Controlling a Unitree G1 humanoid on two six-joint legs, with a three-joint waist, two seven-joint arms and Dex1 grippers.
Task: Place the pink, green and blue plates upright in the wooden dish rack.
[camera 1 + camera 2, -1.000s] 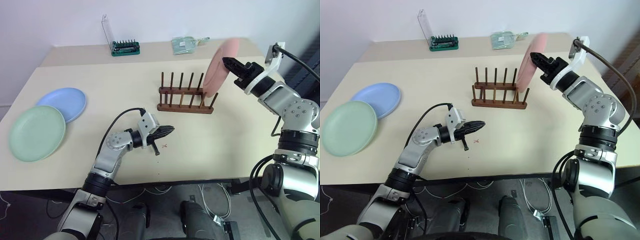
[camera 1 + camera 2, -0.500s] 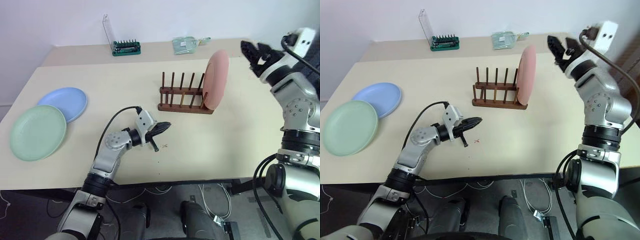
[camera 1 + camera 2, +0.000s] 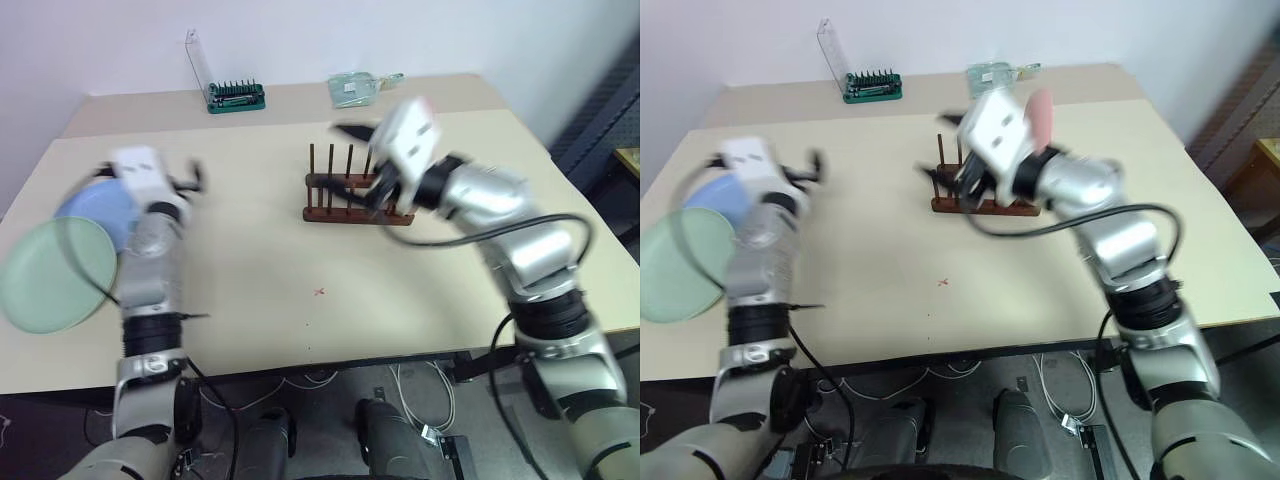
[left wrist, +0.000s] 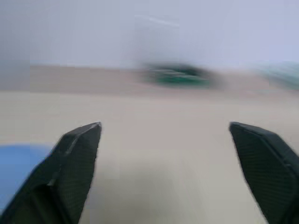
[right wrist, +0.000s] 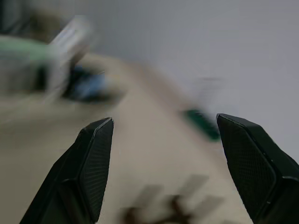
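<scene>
Overhead, a humanoid robot works at a beige table with three plates and a wooden dish rack.

Near the table's far edge, right of centre, stands the wooden dish rack (image 3: 355,190), and the pink plate (image 3: 1039,112) stands upright at its right end, largely hidden behind the right arm. The right gripper (image 5: 164,161) reaches across in front of the rack, its two black fingers spread wide and holding nothing. At the table's left edge the green plate (image 3: 48,274) lies flat, overlapping the blue plate (image 3: 98,212) just behind it. The left gripper (image 4: 169,170) is raised above the blue plate's right side, fingers wide apart and empty. A green-based holder (image 3: 234,96) with a clear panel sits at the far edge.
</scene>
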